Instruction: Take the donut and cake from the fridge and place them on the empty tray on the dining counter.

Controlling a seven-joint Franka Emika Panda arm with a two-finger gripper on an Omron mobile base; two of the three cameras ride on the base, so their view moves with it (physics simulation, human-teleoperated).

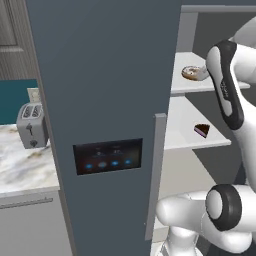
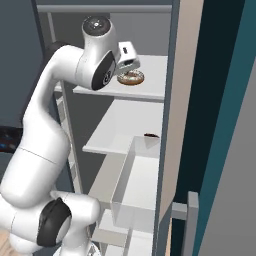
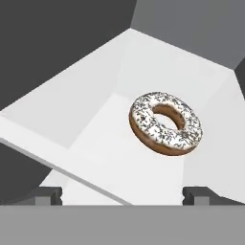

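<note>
The fridge (image 1: 105, 90) stands with its slate-blue door swung toward the left base camera, and that door with its black lit panel (image 1: 108, 156) and grey vertical handle (image 1: 157, 175) blocks much of the interior from that side. Left of it a marble counter (image 1: 20, 160) on grey cabinets carries a silver toaster (image 1: 32, 125). The white arm (image 2: 55, 125) reaches up into the fridge, and in the left base view its forearm covers the right end of the upper shelf (image 1: 200, 82). In the right base view a clear drawer bin (image 2: 137, 185) sits low in the fridge, under the pale shelves. The donut (image 3: 165, 122), white-iced with dark speckles, lies flat on the upper shelf; in the left base view it is partly hidden behind the arm. The tool (image 3: 123, 195) hovers just before and above the donut with its tips spread wide and nothing between them; the donut sits slightly toward the right-hand tip in the hand view. The cake (image 1: 202, 130), a dark wedge with a pink layer, rests on the middle shelf (image 1: 190, 137) below; from the right base view only a dark sliver of it peeks past the bin's rim.
</note>
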